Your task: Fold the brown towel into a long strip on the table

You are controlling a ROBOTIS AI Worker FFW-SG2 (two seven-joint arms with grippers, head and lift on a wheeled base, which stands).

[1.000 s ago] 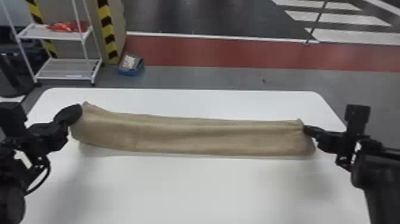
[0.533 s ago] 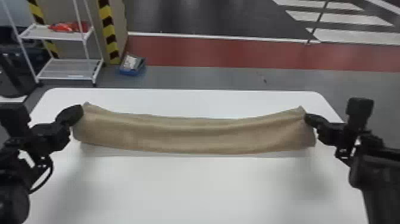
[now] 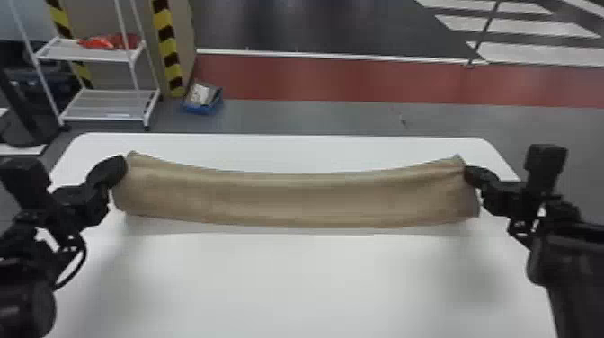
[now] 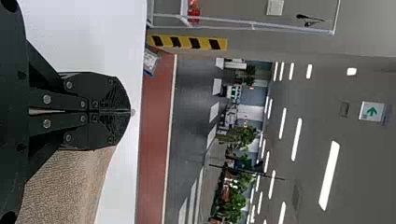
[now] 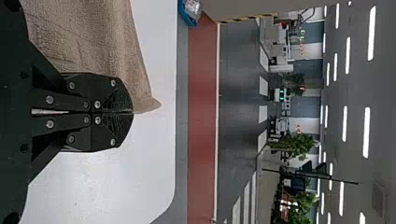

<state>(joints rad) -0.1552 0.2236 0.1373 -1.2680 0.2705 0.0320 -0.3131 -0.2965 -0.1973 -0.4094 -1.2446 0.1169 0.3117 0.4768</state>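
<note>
In the head view, we are holding the brown towel (image 3: 305, 197) stretched across the far half of the table (image 3: 305, 278), with our left gripper (image 3: 118, 167) at the towel's end by the table's left side and our right gripper (image 3: 471, 174) at the end by its right side. The cloth is forming a long band, its middle sagging and its lower edge seemingly hanging just above the tabletop. We are judging this as a carry before laying or folding, so we are wanting both ends level, moving together, with gentle outward tension that is easing the sag without tugging a corner free. The lower edge is needing to meet the table evenly, or the strip could be setting down skewed.

In the left wrist view, we are seeing flat black fingers (image 4: 105, 86) closing together, apparently on the towel's end over the table; their tips are showing fine ridges. The cloth there is looking nubbly and matte, curving away from the smooth white tabletop.

In the right wrist view, we are clamping the towel with the fingers near its corner, a small soft point poking past the tips above the table. Faint creases are running from the grip through the pebbly weave.
</note>
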